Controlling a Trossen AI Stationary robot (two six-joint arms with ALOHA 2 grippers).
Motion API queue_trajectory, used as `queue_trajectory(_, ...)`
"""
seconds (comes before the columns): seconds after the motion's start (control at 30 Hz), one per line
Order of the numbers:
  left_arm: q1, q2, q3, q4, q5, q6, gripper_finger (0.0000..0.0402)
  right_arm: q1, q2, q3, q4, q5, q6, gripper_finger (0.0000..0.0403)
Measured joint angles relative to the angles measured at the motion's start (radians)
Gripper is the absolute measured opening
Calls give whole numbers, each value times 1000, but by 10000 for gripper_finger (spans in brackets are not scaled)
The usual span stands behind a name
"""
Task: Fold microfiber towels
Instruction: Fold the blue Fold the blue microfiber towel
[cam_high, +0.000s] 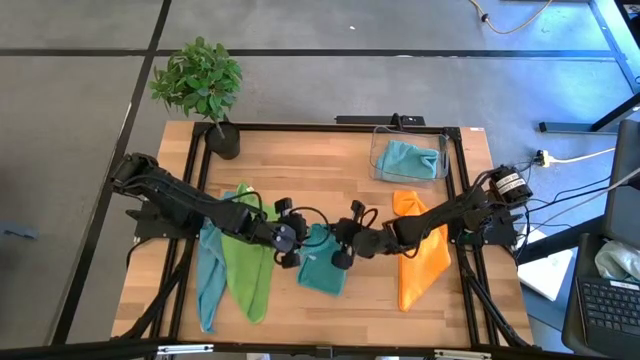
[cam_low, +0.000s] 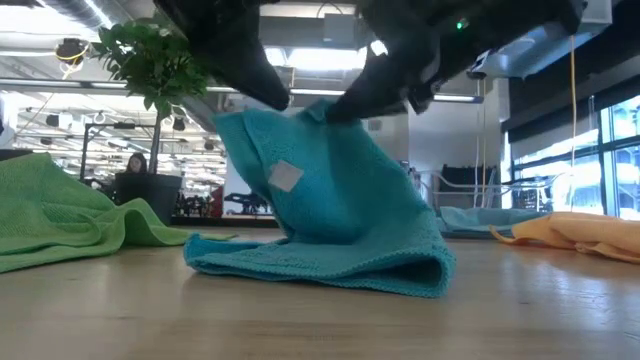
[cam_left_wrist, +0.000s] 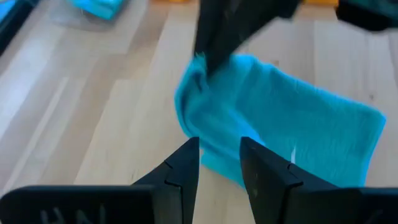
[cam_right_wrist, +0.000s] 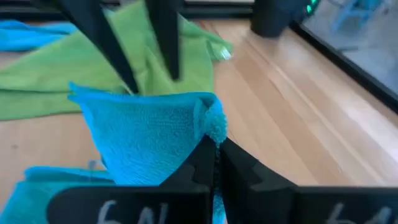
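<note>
The right gripper lifts the teal towel (cam_high: 322, 262), its length seemingly running toward the table's front.

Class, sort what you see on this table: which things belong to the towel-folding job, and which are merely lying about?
Job: teal towel, pinched by right gripper; lime green towel; orange towel; light blue towel; light blue towel in the bin.
Lying about: potted plant; clear plastic bin.

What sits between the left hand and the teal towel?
Nothing visible. The left hand is open right beside the raised edge of the teal towel, with the lime green towel nearby. The right hand already pinches that towel's corner.
</note>
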Motion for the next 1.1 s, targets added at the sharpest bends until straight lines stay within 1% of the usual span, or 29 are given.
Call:
queue_trajectory(0.07,-2,0,0,-18,0,0,109,-7,0,0,-58,2,37,14)
queue_trajectory(0.13,-9,0,0,-44,-5,0,109,-7,0,0,-122,31,81,14)
queue_trajectory(0.27,-29,0,0,-67,-46,0,109,2,0,0,-216,138,165,14)
queue_trajectory(0.4,-53,1,0,-69,-68,-2,109,4,0,0,-270,273,226,14)
queue_trajectory(0.6,-96,0,0,-70,-117,-6,108,4,0,0,-364,354,315,14)
queue_trajectory(0.67,-105,0,0,-70,-117,-5,108,4,0,0,-397,355,348,14)
queue_trajectory(0.73,-113,1,0,-70,-118,-2,107,3,0,0,-406,322,361,14)
queue_trajectory(0.8,-120,1,0,-70,-119,-2,107,3,0,0,-401,269,339,14)
queue_trajectory(0.93,-121,1,0,-70,-119,-2,109,3,0,-1,-332,158,211,14)
queue_trajectory(1.03,-121,1,0,-70,-119,-3,109,8,0,-1,-223,-6,68,14)
queue_trajectory(1.1,-121,0,0,-69,-119,-9,109,17,0,-1,-147,-155,-17,14)
